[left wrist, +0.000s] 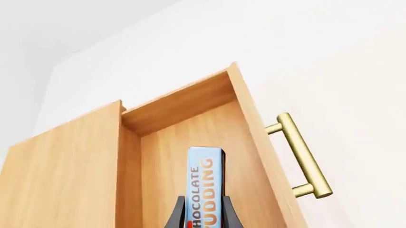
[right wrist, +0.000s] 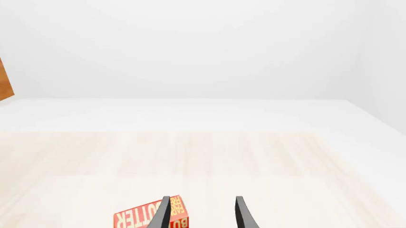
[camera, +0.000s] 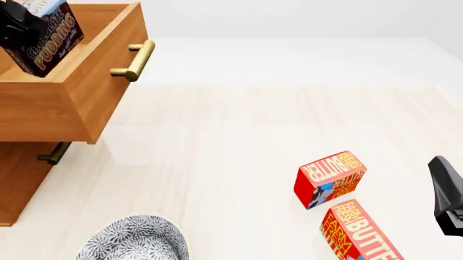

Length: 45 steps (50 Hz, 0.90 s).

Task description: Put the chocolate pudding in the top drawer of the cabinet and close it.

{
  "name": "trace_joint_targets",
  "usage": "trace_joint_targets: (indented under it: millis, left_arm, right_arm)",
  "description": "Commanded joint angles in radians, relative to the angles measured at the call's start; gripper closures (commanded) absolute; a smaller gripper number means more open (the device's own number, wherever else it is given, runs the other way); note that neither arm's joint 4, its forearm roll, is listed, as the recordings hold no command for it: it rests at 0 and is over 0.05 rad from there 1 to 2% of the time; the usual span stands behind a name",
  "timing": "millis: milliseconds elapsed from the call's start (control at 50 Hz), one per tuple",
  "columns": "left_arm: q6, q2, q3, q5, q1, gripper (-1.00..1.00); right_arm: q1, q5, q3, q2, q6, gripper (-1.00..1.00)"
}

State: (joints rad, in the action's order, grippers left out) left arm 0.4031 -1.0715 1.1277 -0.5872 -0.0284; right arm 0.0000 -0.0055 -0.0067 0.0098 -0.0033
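My left gripper (camera: 18,24) is shut on the chocolate pudding (camera: 49,39), a small box with a light-blue top and dark-brown side, held above the open top drawer (camera: 87,81) of the cabinet (camera: 18,179). In the left wrist view the pudding (left wrist: 206,183) stands between my fingers (left wrist: 176,216) over the drawer's wooden inside (left wrist: 190,137), with the brass handle (left wrist: 303,156) beside it. My right gripper (right wrist: 201,213) is open and empty, low at the front right (camera: 448,200).
Two red-orange butter boxes (camera: 330,179) (camera: 361,233) lie at the front right; one shows in the right wrist view (right wrist: 149,217). A patterned grey bowl (camera: 134,241) sits at the front. The lower drawer's brass handle (camera: 54,154) shows under the open drawer.
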Motion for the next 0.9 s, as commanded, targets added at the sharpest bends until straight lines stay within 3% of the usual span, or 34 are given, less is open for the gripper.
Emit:
trace_joint_targets:
  millis: [20,80,100,140,220,240,400,480,500,540,560,780,820,900]
  left_arm:
    - [-0.017,-0.03,-0.045,0.063,0.048,1.0]
    - [-0.016,-0.032,-0.052,0.066,0.044,1.0]
    - [0.012,-0.019,-0.066,0.08,0.073,1.0]
    - [-0.02,-0.038,-0.048,0.065,0.047,1.0]
    - [-0.014,-0.043,-0.052,0.071,0.058,1.0]
    - [0.016,-0.036,-0.069,0.084,0.07,1.0]
    - [-0.004,-0.05,-0.07,0.075,0.046,1.0]
    - [0.022,-0.032,-0.075,0.074,0.058,1.0]
    - [0.012,-0.038,-0.069,0.069,0.052,-1.0]
    - [0.04,-0.022,-0.083,0.08,0.074,-1.0]
    - [0.012,-0.037,-0.064,0.066,0.063,-1.0]
    - [0.034,0.044,0.028,-0.009,0.098,-1.0]
    - [-0.017,0.051,0.087,-0.054,0.063,-1.0]
    - [-0.015,0.076,0.106,-0.075,0.068,-1.0]
  right_arm:
    - [0.0,0.001,0.001,-0.002,0.0,-1.0]
    - [0.0,0.001,0.001,-0.002,0.0,-1.0]
    - [0.0,0.001,0.001,-0.002,0.0,-1.0]
    - [0.001,0.001,0.001,-0.002,0.0,-1.0]
    - [0.0,0.001,0.001,-0.002,0.0,-1.0]
    - [0.0,0.001,0.001,-0.002,0.0,-1.0]
    - [0.0,0.001,0.001,-0.002,0.0,-1.0]
    - [0.0,0.001,0.001,-0.002,0.0,-1.0]
    - [0.0,0.001,0.001,-0.002,0.0,-1.0]
    - [0.0,0.001,0.001,-0.002,0.0,-1.0]
    - [0.0,0.001,0.001,-0.002,0.0,-1.0]
    - [0.0,0.001,0.001,-0.002,0.0,-1.0]
    - [0.0,0.001,0.001,-0.002,0.0,-1.0]
    - [0.0,0.001,0.001,-0.002,0.0,-1.0]
